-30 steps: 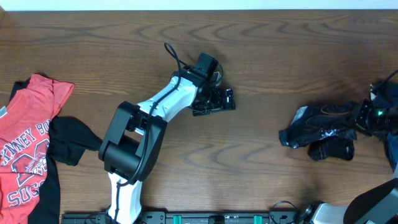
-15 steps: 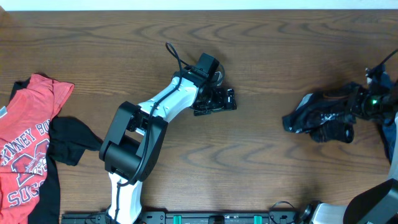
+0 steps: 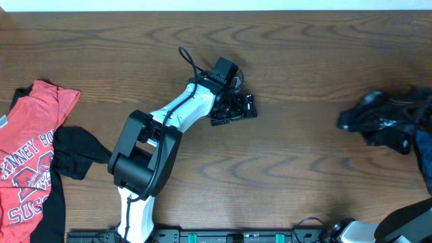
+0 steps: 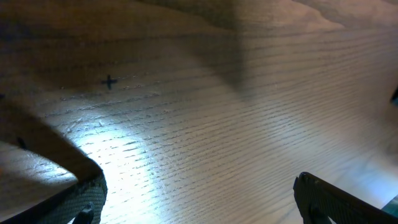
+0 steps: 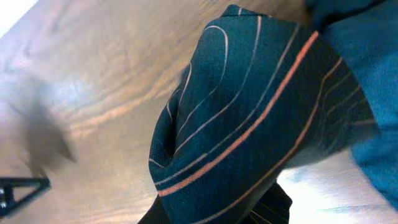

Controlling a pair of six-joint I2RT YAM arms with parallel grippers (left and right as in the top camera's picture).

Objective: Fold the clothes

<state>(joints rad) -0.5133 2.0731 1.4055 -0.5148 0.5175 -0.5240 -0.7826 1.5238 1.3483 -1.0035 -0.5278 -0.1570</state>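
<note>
A crumpled black jersey point(image 3: 381, 123) with thin orange-red lines hangs bunched at the far right of the table. My right gripper point(image 3: 420, 108) is shut on it at the frame's edge; in the right wrist view the lined fabric point(image 5: 249, 130) covers the middle of the frame. My left gripper point(image 3: 237, 108) is open and empty over bare wood at the table's middle; its two fingertips point(image 4: 199, 199) show wide apart. A red white-lettered T-shirt point(image 3: 30, 155) lies at the far left over a black garment point(image 3: 74, 152).
The brown wooden table point(image 3: 290, 175) runs across the view. The left arm point(image 3: 162, 135) stretches from the front edge towards the middle. A rail point(image 3: 223, 236) lies along the front edge.
My right gripper has dragged the black jersey to the right, towards the table's right edge. The left arm and the red T-shirt have not moved.
</note>
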